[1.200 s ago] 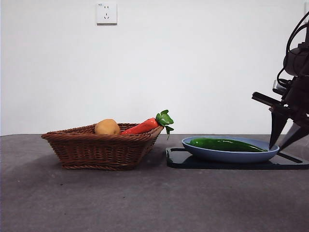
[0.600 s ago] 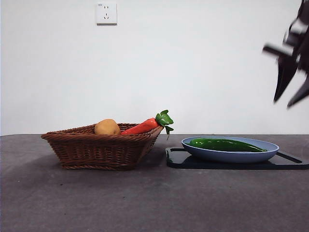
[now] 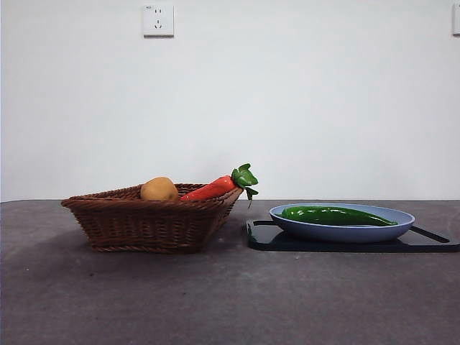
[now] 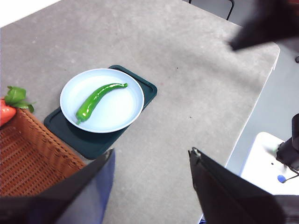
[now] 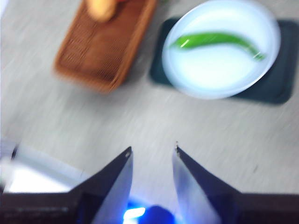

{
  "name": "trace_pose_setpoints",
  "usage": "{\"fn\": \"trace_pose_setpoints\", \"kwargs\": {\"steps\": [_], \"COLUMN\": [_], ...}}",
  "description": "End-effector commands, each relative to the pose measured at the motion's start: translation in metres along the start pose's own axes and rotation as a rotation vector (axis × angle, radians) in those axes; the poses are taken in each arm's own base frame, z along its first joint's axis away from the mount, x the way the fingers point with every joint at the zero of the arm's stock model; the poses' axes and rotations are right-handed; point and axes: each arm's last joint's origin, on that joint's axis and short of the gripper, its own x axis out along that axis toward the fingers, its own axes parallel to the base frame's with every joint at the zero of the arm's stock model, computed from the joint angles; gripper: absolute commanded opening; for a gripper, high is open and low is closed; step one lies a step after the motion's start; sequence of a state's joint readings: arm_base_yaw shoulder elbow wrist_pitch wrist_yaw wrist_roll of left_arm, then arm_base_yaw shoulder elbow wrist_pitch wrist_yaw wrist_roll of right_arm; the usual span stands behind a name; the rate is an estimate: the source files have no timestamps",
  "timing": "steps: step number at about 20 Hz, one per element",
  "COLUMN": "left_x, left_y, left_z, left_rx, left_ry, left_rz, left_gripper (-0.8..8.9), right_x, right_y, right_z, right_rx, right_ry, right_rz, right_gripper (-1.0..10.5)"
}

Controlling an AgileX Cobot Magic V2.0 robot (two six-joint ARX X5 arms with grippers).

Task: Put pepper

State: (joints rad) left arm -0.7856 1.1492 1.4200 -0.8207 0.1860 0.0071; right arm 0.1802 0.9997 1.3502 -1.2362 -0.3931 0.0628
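The glossy dark green pepper (image 3: 334,215) lies in the blue plate (image 3: 345,231) at the right of the table. It also shows in the left wrist view (image 4: 96,100) and, blurred, in the right wrist view (image 5: 212,40). No gripper touches it. My left gripper (image 4: 152,156) is open and empty, high above the table. My right gripper (image 5: 152,150) is open and empty, high above the table with the plate (image 5: 219,74) far below it. Neither arm shows in the front view.
The plate rests on a dark tray (image 3: 287,241). A wicker basket (image 3: 147,219) to the left holds a potato (image 3: 159,189) and a red-orange carrot (image 3: 215,187) leaning over its rim. A blurred dark arm part (image 4: 266,21) crosses a corner of the left wrist view.
The right arm has risen from beside the plate's right edge and left the front view. The pepper, plate and basket have not moved.
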Motion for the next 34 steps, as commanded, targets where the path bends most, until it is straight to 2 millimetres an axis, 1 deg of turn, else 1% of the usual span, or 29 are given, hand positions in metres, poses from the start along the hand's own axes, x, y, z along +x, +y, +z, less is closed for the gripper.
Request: {"fn": "trace_pose_setpoints", "kwargs": {"steps": [1,2,4,6,12,24,26,28,31,33,34], "left_x": [-0.001,-0.001,-0.001,-0.001,-0.001,-0.002,-0.008,-0.021,-0.058,-0.084,-0.096], "left_y": [-0.002,-0.002,-0.002,-0.002,-0.002,-0.001,0.006,0.018,0.035,0.043,0.046], "left_z": [0.005,0.005,0.005,0.004,0.004,0.004,0.006,0.014,0.022,0.018,0.01], "left_rx": [0.004,0.004,0.003,0.003,0.002,0.007,0.043,0.054,0.096,0.102,0.11], "left_ry": [-0.014,-0.014,-0.012,-0.007,-0.005,-0.005,-0.038,-0.154,-0.35,-0.464,-0.527], "left_rz": [-0.007,-0.007,-0.007,-0.007,-0.007,-0.001,0.066,0.164,0.31,0.386,0.442], "left_gripper": [2.09,1.72,0.76,0.03,0.08,0.08,0.08,0.08,0.08,0.08,0.08], "right_x": [-0.013,-0.018,-0.023,-0.025,-0.025,-0.025,-0.025,-0.025,-0.025,-0.025,-0.025], "right_y": [0.01,0.012,0.014,0.014,0.014,0.014,0.014,0.014,0.014,0.014,0.014], "right_z": [-0.01,-0.015,-0.022,-0.026,-0.026,-0.026,-0.026,-0.026,-0.026,-0.026,-0.026], "right_rx": [-0.044,-0.062,-0.113,-0.134,-0.09,-0.09,-0.089,-0.089,-0.089,-0.088,-0.089], "right_ry": [-0.001,0.002,0.016,0.028,0.03,0.03,0.03,0.03,0.03,0.031,0.03], "right_rz": [0.023,0.027,0.028,0.028,0.027,0.024,0.024,0.024,0.023,0.023,0.023], "right_gripper": [1.5,1.3,0.0,0.1,0.1,0.1,0.1,0.1,0.1,0.1,0.1]}}
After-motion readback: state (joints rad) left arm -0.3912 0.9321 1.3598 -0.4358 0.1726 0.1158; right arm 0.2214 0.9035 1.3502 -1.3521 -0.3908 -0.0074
